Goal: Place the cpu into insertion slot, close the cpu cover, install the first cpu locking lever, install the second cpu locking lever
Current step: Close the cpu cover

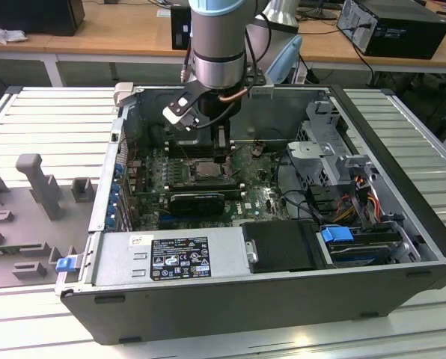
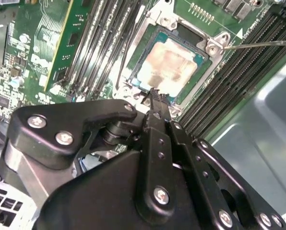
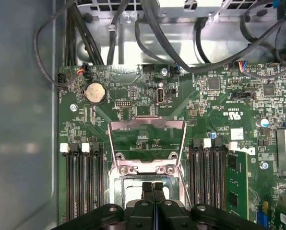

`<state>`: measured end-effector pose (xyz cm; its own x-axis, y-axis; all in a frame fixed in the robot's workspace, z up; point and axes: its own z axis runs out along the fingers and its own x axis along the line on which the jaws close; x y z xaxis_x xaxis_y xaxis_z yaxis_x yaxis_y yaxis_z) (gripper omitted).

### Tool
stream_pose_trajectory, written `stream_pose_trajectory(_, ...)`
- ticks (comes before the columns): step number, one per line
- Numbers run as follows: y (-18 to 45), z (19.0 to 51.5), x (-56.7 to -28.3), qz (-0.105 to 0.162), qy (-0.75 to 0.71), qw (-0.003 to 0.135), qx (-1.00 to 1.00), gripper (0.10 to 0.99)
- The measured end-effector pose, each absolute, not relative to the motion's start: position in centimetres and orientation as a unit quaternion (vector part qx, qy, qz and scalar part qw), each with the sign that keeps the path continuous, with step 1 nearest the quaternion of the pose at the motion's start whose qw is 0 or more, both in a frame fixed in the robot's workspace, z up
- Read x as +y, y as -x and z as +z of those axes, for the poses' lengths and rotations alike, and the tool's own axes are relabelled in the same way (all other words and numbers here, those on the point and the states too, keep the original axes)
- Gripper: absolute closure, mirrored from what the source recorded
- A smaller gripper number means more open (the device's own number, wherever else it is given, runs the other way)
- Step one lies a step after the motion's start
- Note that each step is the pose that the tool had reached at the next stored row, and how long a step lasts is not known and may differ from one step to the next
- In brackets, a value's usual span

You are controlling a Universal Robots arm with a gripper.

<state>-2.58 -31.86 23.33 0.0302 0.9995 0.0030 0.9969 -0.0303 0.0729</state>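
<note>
The cpu, a pale beige-silver square, lies flat in the insertion slot on the green motherboard. The cpu cover, a silver frame with a large window, stands swung open beyond the socket. A thin wire locking lever sticks out past one corner of the socket. My gripper hangs just above the chip's near edge, its fingers pressed together with nothing between them. In the exterior view the gripper reaches down into the open computer case over the insertion slot.
Long black memory slots flank the socket on both sides. A black graphics card lies just in front of it, and a power supply sits at the case front. Cables and a drive cage crowd the exterior view's right.
</note>
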Motion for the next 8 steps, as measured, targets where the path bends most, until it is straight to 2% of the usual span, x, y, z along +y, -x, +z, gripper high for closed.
stream_pose_trajectory(8,2.0,26.0,-31.9,0.026,-0.717,0.025,0.696,0.98)
